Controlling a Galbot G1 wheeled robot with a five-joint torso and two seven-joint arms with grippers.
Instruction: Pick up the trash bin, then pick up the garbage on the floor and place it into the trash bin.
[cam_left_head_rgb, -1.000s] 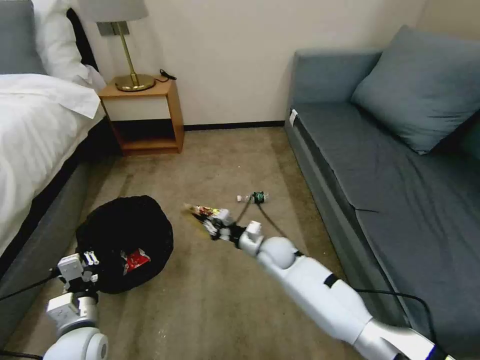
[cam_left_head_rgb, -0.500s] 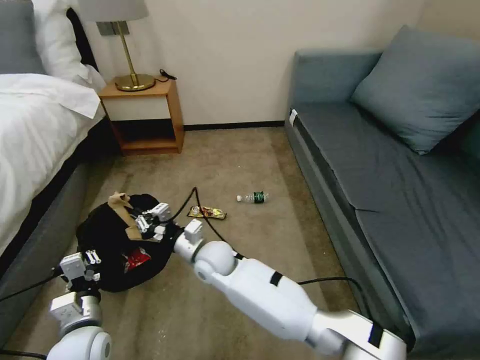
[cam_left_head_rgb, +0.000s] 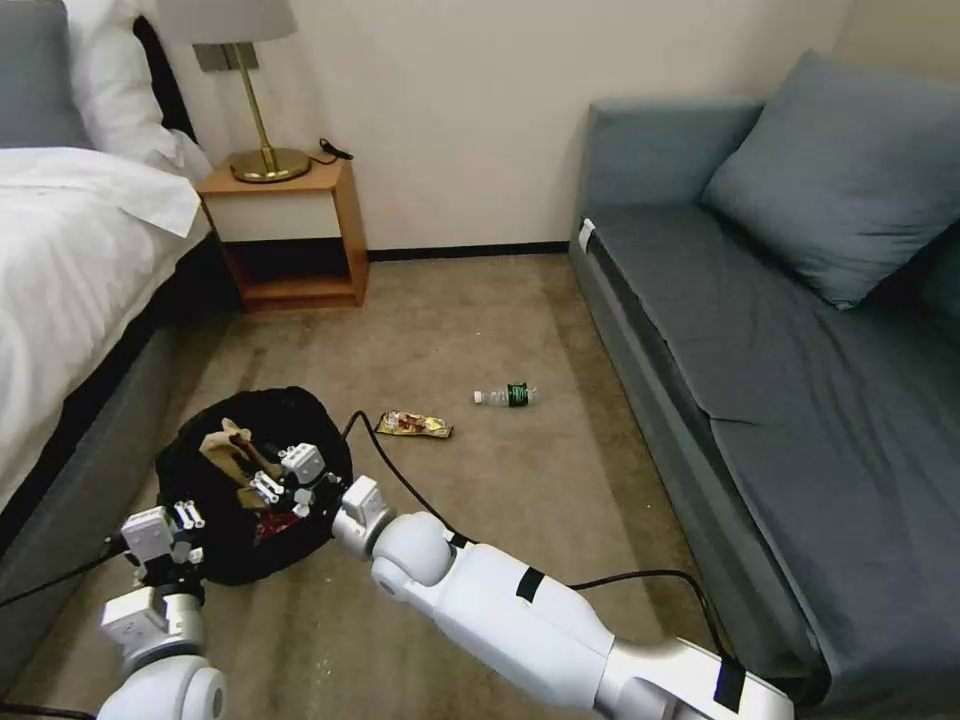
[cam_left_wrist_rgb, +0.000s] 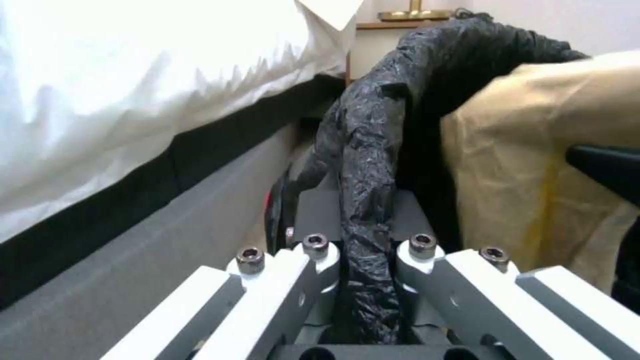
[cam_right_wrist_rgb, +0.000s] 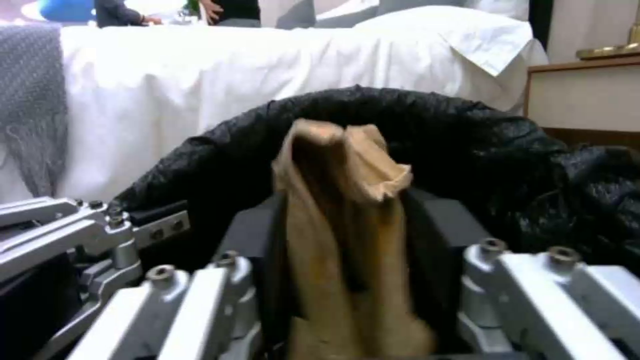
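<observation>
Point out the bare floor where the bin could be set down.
Bare carpet lies between the bottle and the nightstand, and near the sofa. It is crowded around the trash bin, both grippers and the snack wrapper.

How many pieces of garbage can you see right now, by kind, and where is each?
Brown paper bag: 1, being released by the right tool into the trash bin, whose rim the left tool grips.
Red-and-white wrapper: 1, inside the bin.
Yellow-brown snack wrapper: 1, on the floor.
Clear bottle with green label: 1, on the floor.
Total: 4.
</observation>
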